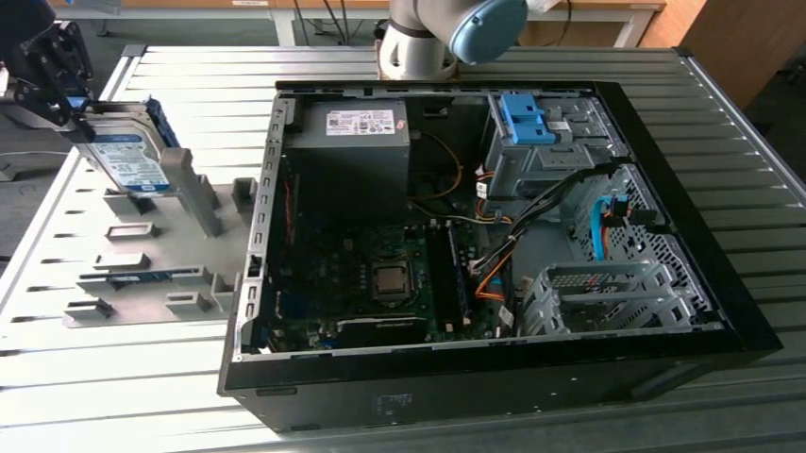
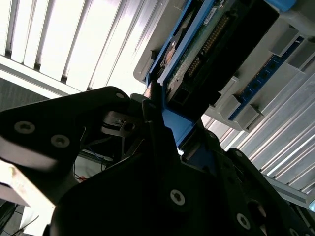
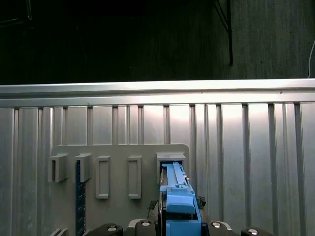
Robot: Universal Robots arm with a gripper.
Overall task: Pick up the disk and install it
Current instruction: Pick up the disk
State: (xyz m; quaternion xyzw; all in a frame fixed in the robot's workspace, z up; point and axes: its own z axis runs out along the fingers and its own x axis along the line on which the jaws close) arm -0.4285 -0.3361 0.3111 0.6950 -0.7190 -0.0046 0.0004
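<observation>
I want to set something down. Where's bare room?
Bare slatted table at the exterior view's lower left, bordered by the grey rack and the computer case. Crowded: the rack around the disk, and inside the case.

Computer case (image 1: 504, 387) on worktop (image 1: 126, 387); slotted holder plate (image 1: 176, 247) just beside it on the exterior view's left; disk (image 1: 126, 160) upright over the plate's far end, clamped between the jaws.

The black gripper (image 1: 75, 118) at the exterior view's left clamps the top edge of the flat silver disk (image 1: 130, 162) in its bright blue plastic caddy, tilted above a grey slotted holder plate (image 1: 164, 274). Beside it, on the ribbed aluminium table (image 1: 101, 396), lies an open black computer case (image 1: 705, 311) holding a dark power-supply box (image 1: 350, 151) and a bare blue plastic bracket (image 1: 527, 118).
</observation>
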